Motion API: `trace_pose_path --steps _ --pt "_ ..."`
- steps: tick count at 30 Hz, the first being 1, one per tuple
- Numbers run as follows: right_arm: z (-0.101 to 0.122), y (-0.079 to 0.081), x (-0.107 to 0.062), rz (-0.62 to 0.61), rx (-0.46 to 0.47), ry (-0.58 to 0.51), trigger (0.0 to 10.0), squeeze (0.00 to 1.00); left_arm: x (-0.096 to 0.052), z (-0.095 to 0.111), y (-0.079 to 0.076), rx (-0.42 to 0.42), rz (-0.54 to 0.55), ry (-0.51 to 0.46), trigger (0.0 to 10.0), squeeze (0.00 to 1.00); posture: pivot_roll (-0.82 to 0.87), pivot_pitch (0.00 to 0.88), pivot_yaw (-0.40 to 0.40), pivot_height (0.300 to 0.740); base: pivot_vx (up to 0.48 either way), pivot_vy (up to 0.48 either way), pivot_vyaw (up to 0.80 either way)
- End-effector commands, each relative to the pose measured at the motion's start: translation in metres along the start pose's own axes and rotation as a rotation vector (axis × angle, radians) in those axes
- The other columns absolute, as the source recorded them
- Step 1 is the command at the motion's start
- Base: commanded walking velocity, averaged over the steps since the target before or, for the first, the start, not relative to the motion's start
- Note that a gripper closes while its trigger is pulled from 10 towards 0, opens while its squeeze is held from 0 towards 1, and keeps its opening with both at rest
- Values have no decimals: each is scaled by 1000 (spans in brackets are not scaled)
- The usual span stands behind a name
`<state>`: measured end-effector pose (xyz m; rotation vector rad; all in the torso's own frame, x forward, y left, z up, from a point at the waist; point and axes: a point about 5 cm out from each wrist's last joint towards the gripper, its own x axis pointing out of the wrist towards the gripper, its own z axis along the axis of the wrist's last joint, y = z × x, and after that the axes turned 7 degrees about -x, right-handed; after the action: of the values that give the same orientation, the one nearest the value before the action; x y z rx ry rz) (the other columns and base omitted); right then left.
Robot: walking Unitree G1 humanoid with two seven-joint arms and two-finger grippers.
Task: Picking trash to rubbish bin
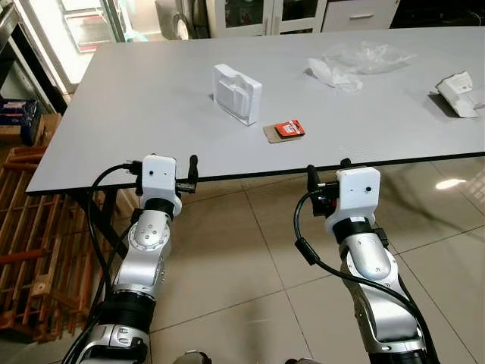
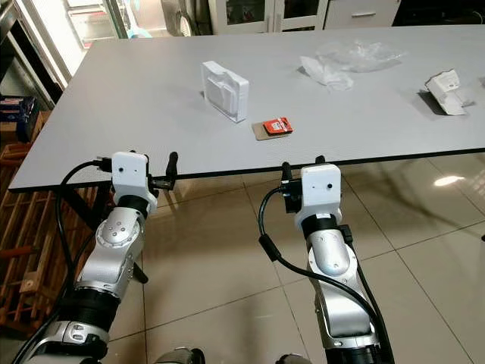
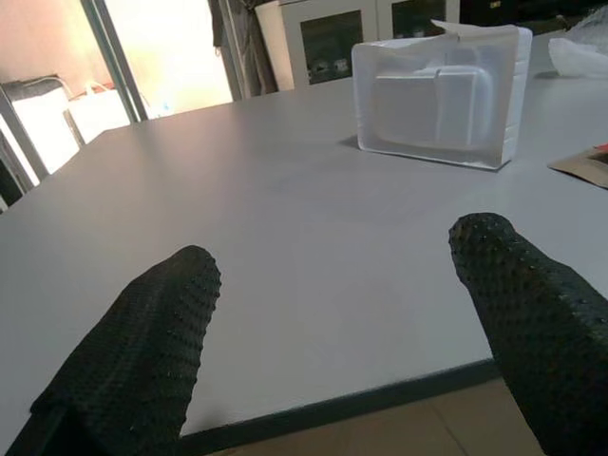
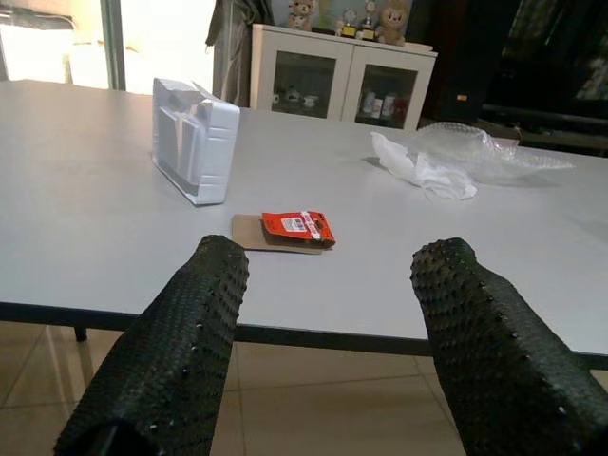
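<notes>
— Table [image 1: 151, 114] first: grey, broad, on a tiled floor [image 1: 242, 258], its near edge right ahead of both grippers.

— And what lies on it?

— Biggest is a white moulded plastic tray [image 1: 237, 92] standing on its side, beyond the left gripper [image 3: 332, 313] and a little toward the right one. Past the right gripper [image 4: 328, 313], far back, a crumpled clear plastic bag [image 1: 367, 57] with a white wad of wrapping [image 1: 333, 73] touching its near side.

— Anything off to the side?

— A white torn carton [image 1: 461, 92], well out to the right of the right gripper, near the table's far right part.

— Smallest?

— A red packet [image 4: 297, 226] lying flat on a brown card [image 4: 252, 231], straight ahead of the right gripper, just inside the table edge and just beside the tray.

— How do the jaws stand?

— Both wide apart and holding nothing. The left gripper's fingers [image 3: 142, 342] sit level with the table edge, the tray ahead between them. The right gripper's fingers [image 4: 180, 332] frame the red packet — not touching it, short of the edge.

— Any bin?

— I cannot tell; a wooden rack [image 1: 30, 250] stands on the floor left of the left arm.
</notes>
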<state>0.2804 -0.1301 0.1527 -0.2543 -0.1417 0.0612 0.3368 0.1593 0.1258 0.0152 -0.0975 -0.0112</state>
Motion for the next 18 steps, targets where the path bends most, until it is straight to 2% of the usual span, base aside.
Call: trace_pose_path --steps 1,18 --pt "3 1 -1 12 -1 -9 10000 0 -1 1 3 1 17 -3 10000 0 -83 76 20 740 394 0 0" --pt "5 0 1 5 -1 -25 10000 0 0 1 1 -9 24 -3 10000 0 -83 77 26 740 329 0 0"
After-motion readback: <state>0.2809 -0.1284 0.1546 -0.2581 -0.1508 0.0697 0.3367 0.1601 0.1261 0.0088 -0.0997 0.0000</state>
